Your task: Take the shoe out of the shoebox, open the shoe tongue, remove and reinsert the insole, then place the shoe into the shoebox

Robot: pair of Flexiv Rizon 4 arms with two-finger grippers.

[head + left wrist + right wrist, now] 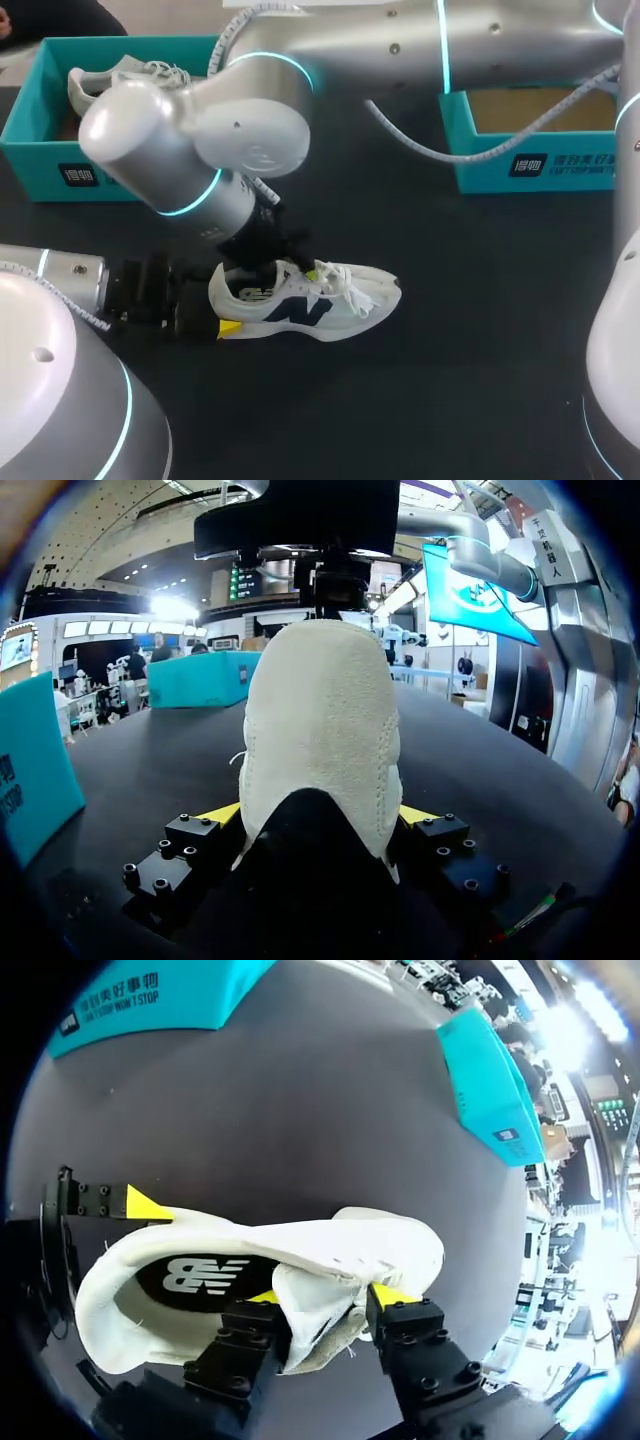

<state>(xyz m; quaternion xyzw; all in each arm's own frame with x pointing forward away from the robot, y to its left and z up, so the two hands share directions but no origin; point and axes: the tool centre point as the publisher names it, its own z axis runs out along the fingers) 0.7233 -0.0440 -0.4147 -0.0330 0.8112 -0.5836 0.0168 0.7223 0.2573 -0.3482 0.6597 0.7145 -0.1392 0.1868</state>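
A white sneaker (345, 298) with a dark side logo lies on its sole in the middle of the black table, toe to the right. My left gripper (222, 305) comes in from the lower left and is shut on the heel (320, 710), one yellow tip on each side. My right arm reaches down from the top right past the middle. Its gripper (326, 1297) is over the shoe's opening and is shut on the tongue (310, 1310), one finger inside the shoe and one on the lace side. The dark printed insole (200, 1275) shows inside the shoe.
A teal shoebox (40, 150) at the back left holds a second pale shoe (120, 80). Another teal box (530, 165) stands open at the back right. The right arm's white cable (420, 140) hangs over the table between them.
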